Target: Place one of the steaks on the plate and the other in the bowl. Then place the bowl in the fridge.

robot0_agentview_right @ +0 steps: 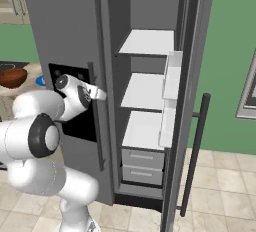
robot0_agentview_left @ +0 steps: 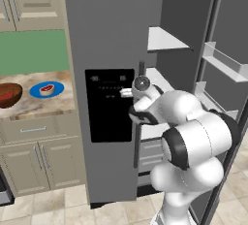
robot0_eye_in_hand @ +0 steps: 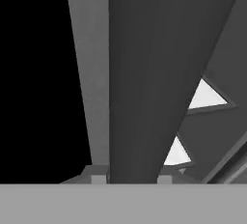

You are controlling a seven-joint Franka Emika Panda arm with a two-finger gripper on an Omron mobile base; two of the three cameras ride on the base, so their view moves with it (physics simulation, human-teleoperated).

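End effector [robot0_eye_in_hand: 130, 177] clamped on fridge handle [robot0_eye_in_hand: 144, 73], fingertips mostly cut off

A thick dark handle [robot0_eye_in_hand: 140, 83] is running up the middle, close to the camera, rising between two small grey fingertips [robot0_eye_in_hand: 95, 175] at the bottom. Left of it, the grey fridge [robot0_eye_in_hand: 87, 73] door edge is standing against a black panel [robot0_eye_in_hand: 34, 73]. Right, white shelves [robot0_eye_in_hand: 205, 95] are showing.

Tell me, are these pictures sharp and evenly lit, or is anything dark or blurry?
Left base view: flat, even light; the plate and bowl look soft and small. Right base view: the fridge interior is shaded, its white shelves bright, no glare. Hand view: about a quarter is pure black, and the close fridge surfaces are smeared.
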